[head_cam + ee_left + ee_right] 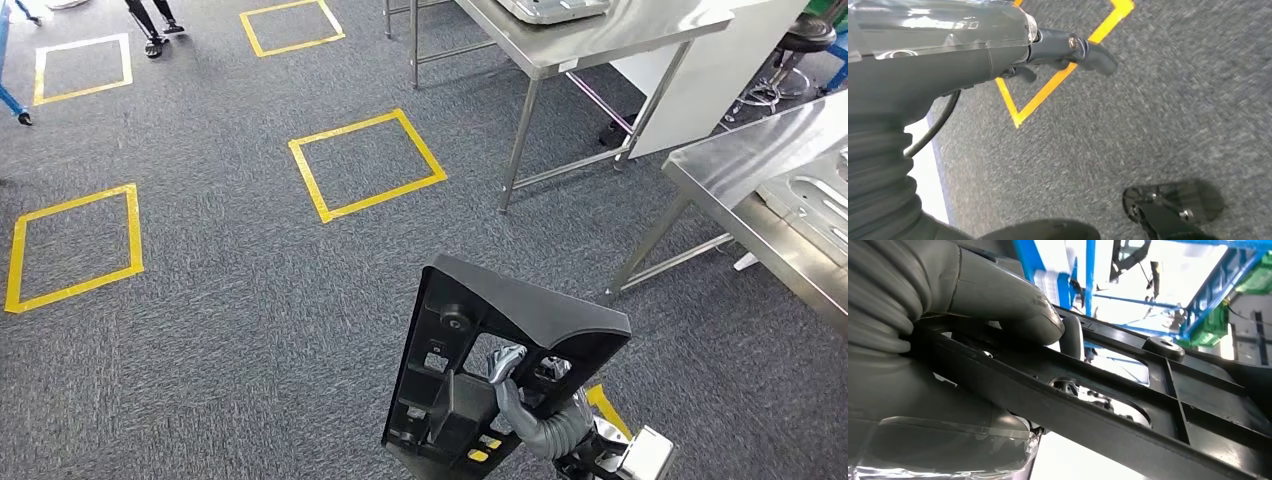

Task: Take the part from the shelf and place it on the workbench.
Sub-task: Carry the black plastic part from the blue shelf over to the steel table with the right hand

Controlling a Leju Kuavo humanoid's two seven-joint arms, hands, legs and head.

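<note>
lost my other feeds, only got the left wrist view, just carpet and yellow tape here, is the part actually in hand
Observer: Yes. In the head view the right hand grips the black part, with its fingers hooked through an opening in it.
Operator: is it on the bench yet
Observer: No. The part hangs over the carpet; the steel workbench stands ahead to the right, apart from it.
Operator: grip look solid
Observer: In the right wrist view the thumb lies over a rib of the part. I cannot judge how firm it is.
Operator: anything on the bench
Observer: A pressed metal panel lies on its far side.
</note>
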